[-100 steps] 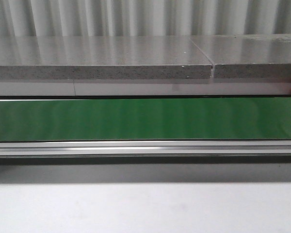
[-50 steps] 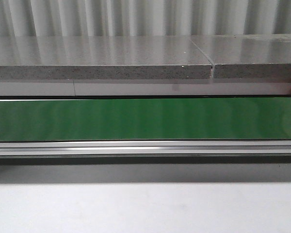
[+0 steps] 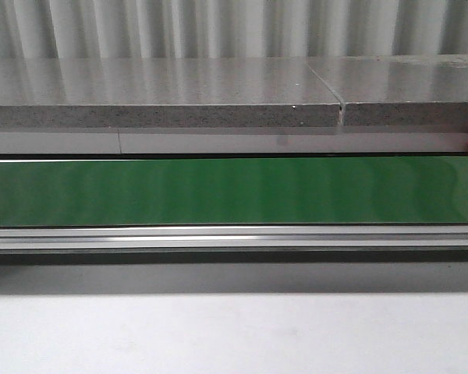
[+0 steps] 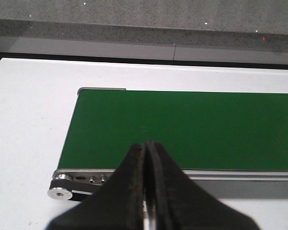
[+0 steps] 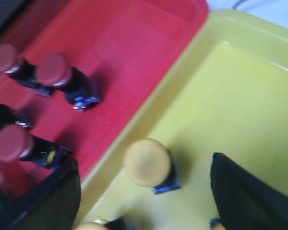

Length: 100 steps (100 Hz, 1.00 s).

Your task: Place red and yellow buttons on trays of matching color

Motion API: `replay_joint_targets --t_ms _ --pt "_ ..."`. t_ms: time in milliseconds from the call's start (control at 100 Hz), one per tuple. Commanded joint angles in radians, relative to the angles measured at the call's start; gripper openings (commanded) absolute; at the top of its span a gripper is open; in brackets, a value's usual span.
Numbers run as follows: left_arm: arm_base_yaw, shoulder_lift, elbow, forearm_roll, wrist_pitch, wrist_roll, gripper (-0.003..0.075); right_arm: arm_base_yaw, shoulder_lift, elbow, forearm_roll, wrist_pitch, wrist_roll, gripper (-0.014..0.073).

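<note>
Buttons lie below the right claw, seen only from its wrist camera. A yellow button stands upright in the yellow tray, between the claw's two spread fingers and touching neither; the claw is wide open and holds nothing. Part of a second yellow cap shows at the picture's edge, close to the other dark finger. Touching the yellow tray, rim to rim, is the red tray, beyond that same finger. Three red buttons stand upright in it: one red button nearest the shared rim, another red button just beside it, and a third red button close to the finger. Further dark button bodies at the frame's edge are too cut off to read.

The left claw hangs with its fingers pressed together, nothing between them, over the near edge of the green conveyor belt. The belt sits on a white desk and carries nothing in view. In the front view the belt runs across the frame below a grey stone ledge.
</note>
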Motion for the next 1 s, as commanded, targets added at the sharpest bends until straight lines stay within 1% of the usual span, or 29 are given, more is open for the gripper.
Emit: replay_joint_targets --t_ms 0,120,240,310,520,730,800,990 --pt "-0.008 0.004 -0.027 -0.011 -0.079 -0.001 -0.0021 0.06 -0.084 -0.045 0.017 -0.023 -0.002 0.0563" --pt "-0.008 0.004 -0.027 -0.011 -0.079 -0.001 -0.0021 0.168 -0.148 -0.059 0.016 -0.028 -0.03 0.0562" --pt "-0.008 0.004 -0.027 -0.011 -0.079 -0.001 -0.0021 0.309 -0.205 -0.059 0.016 -0.034 -0.089 0.0562" --pt "-0.008 0.004 -0.027 -0.011 -0.079 -0.001 -0.0021 0.382 -0.237 -0.059 0.016 -0.029 -0.103 0.0562" --pt "-0.008 0.004 -0.027 -0.011 -0.079 -0.001 -0.0021 0.554 -0.358 -0.053 0.013 -0.009 -0.198 0.0562" --pt "-0.008 0.004 -0.027 -0.011 -0.079 -0.001 -0.0021 0.661 -0.53 0.01 0.013 0.014 -0.291 0.0562" --pt "-0.008 0.004 -0.027 -0.011 -0.079 -0.001 -0.0021 0.669 -0.604 0.051 0.012 0.039 -0.311 0.0562" --pt "-0.008 0.004 -0.027 -0.011 -0.079 -0.001 -0.0021 0.669 -0.827 0.184 0.014 0.102 -0.31 0.0549"
